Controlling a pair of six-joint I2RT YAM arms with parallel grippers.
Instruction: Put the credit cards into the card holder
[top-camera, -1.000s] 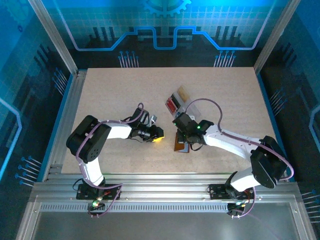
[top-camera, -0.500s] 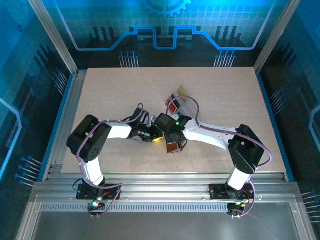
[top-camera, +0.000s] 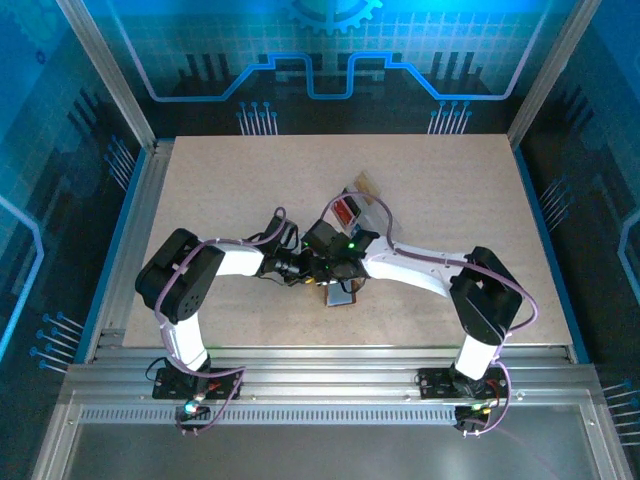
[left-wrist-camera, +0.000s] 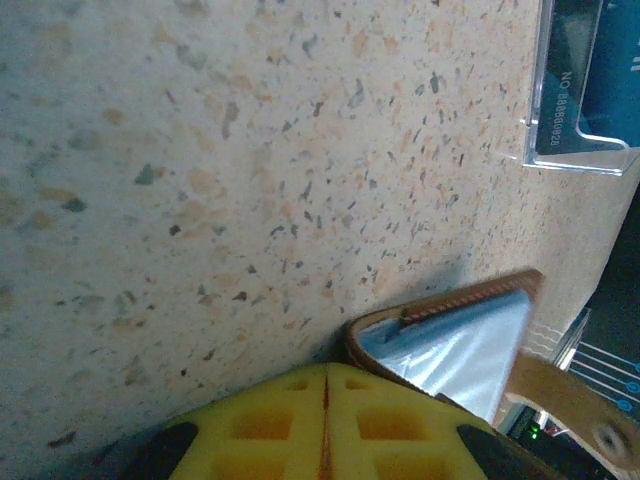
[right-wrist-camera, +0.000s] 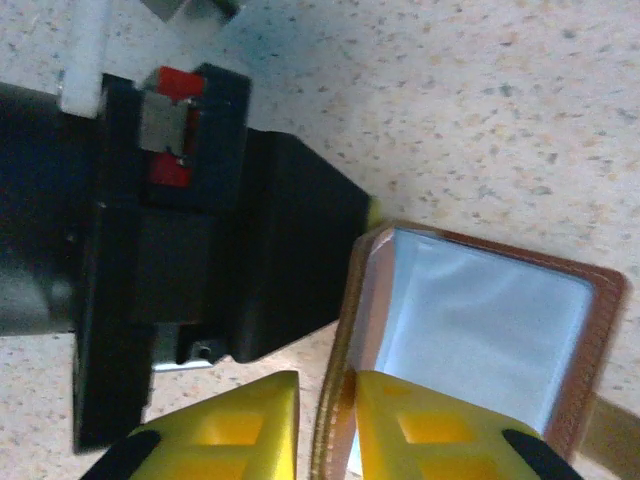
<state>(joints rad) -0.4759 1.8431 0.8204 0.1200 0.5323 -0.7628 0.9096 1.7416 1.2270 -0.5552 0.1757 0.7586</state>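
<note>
Where the two arms meet near the middle of the surface (top-camera: 220, 200), the card holder (right-wrist-camera: 480, 320) lies opened, and we see its brown stitched rim around a pale, shiny inner pocket. The right hand (right-wrist-camera: 327, 405) comes to it at one side edge. Its yellow pads are parted only narrowly, and the leather edge of the cover stands in the gap between them. A thin strip of the speckled surface shows between one pad and the leather, so this hand sits loose around the edge and does not pinch it. The left hand (left-wrist-camera: 326, 390) is just beside the same end of the holder, with its two yellow pads pressed flat together so that only a fine seam divides them. Whether a thin bit of leather is caught in that seam we cannot tell, because the view is too close. In the right wrist view its black body lies just beside the holder, and its tip reaches the corner of the cover. A tan strap (left-wrist-camera: 560, 395) with a small round snap sticks out from the holder. Beyond the hands stands the clear tray (left-wrist-camera: 560, 160), apart from the holder. A blue credit card (left-wrist-camera: 600, 85) stands in one compartment, and from above a red card (top-camera: 345, 210) and a tan card (top-camera: 366, 185) show in it too.
</note>
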